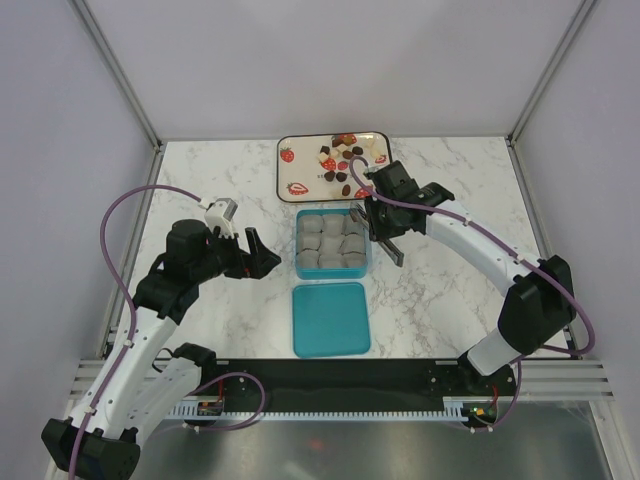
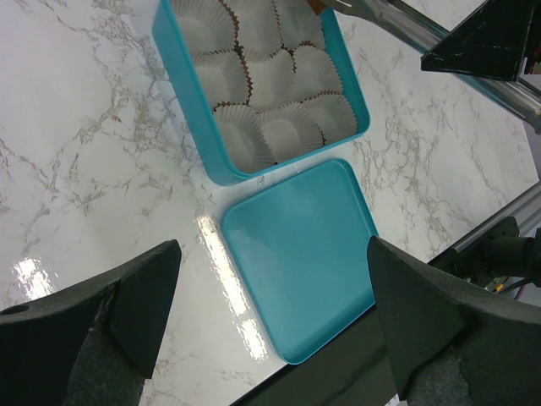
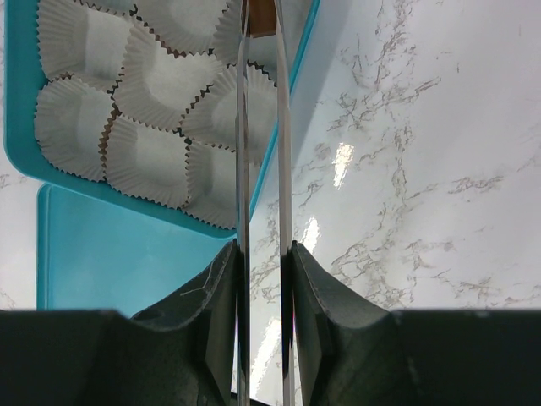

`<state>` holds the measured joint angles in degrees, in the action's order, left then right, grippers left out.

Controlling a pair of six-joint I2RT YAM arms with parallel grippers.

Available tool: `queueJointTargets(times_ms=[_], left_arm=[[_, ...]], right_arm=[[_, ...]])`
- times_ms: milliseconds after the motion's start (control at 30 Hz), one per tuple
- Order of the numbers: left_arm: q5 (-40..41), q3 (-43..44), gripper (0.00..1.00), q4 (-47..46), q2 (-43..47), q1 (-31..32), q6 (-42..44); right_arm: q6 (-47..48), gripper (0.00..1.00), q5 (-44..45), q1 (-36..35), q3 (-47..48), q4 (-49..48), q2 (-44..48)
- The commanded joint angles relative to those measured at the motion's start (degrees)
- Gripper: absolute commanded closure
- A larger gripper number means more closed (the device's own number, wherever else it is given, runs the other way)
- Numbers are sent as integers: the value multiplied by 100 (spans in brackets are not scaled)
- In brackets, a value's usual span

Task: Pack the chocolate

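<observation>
Several chocolates (image 1: 345,160), dark, milk brown and white, lie on a strawberry-printed tray (image 1: 300,170) at the back. In front of it stands the open teal box (image 1: 297,245), filled with white paper liner cups (image 2: 279,76). My right gripper (image 1: 378,228) (image 3: 262,254) is shut on a pair of metal tongs (image 3: 243,127). The tongs' tips pinch a brown chocolate (image 3: 263,19) over the box's right side. My left gripper (image 1: 262,255) (image 2: 272,254) hangs open and empty to the left of the box, above the table near the lid.
The teal lid (image 1: 331,318) (image 2: 300,254) lies flat just in front of the box, near the table's front edge. White walls and metal frame posts enclose the marble table (image 1: 450,200).
</observation>
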<state>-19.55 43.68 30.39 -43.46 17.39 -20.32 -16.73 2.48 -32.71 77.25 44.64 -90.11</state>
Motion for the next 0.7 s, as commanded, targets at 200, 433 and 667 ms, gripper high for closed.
queueJointTargets(times_ms=[200,433,667], left_arm=[[30,0,1,2,40,10,151],[30,0,1,11,57,19,151],[13,9,1,2,57,10,151]], right_arm=[[-58,58,182,-51,53,-140,-148],[-50,56,218,-60,220,-131,-183],[-32,56,69,-60,641,0,-130]])
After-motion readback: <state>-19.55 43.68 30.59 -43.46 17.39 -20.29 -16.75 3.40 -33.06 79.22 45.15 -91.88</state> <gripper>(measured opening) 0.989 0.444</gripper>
